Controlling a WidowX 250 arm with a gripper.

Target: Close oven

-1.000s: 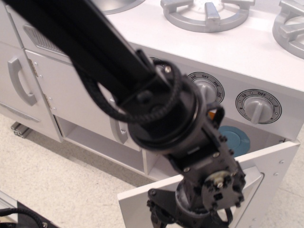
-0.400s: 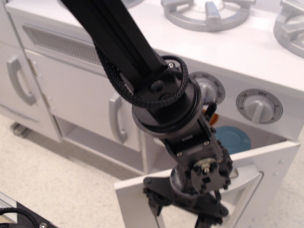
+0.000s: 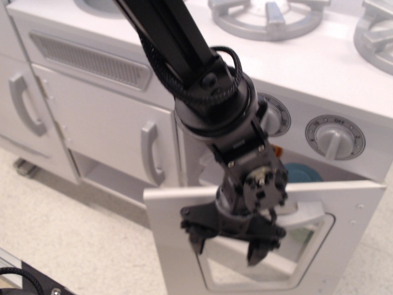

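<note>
The light grey oven has its door (image 3: 169, 215) hanging partly open, hinged at the right and swung out toward me. The door's clear window (image 3: 245, 273) and grey bar handle (image 3: 304, 212) show. Two round dials (image 3: 334, 138) sit above the opening. A blue round object (image 3: 301, 173) lies inside the oven. My gripper (image 3: 227, 243) is open, its black fingers (image 3: 258, 251) spread against the door's outer face lower than the handle, in front of the window. The arm hides the left part of the oven opening.
Plain grey cabinet doors with vertical handles (image 3: 150, 153) (image 3: 21, 104) stand to the left, with a vent grille (image 3: 92, 58) above. Stove burners (image 3: 270, 15) sit on the countertop. Speckled floor (image 3: 73, 246) lies below.
The oven door has swung sideways toward the oven front. My gripper has risen and moved back with it, staying on the door's outer face.
</note>
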